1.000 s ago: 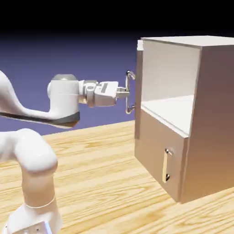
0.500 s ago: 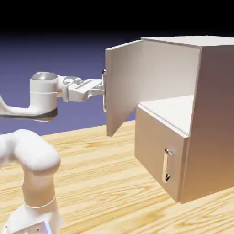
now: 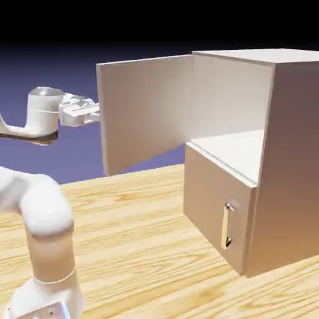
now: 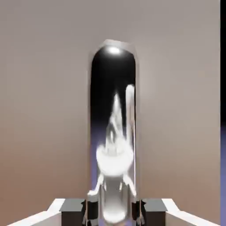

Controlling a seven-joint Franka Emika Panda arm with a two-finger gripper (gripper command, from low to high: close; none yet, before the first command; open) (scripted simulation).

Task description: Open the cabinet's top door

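The beige-grey cabinet [image 3: 293, 156] stands at the exterior view's right, its pale interior exposed. The top door [image 3: 146, 109] is swung wide open, its inner face turned to the camera and its free edge far to the left. My gripper [image 3: 98, 113] reaches that free edge from the left, and the door hides its fingertips and the handle there. In the hand view the long silvery handle [image 4: 113, 132] runs upright against the door panel [image 4: 44, 110]. The gripper [image 4: 113, 212] is shut on the handle's lower part.
The shorter lower door [image 3: 215, 212] is closed, its small metal handle [image 3: 227, 225] facing front. The wooden table [image 3: 137, 249] stretches under the open door. The white arm [image 3: 43, 212] rises at the exterior view's lower left.
The top door has swung from edge-on to wide open, its free edge travelling left. My gripper moved left with it, still shut on the handle.
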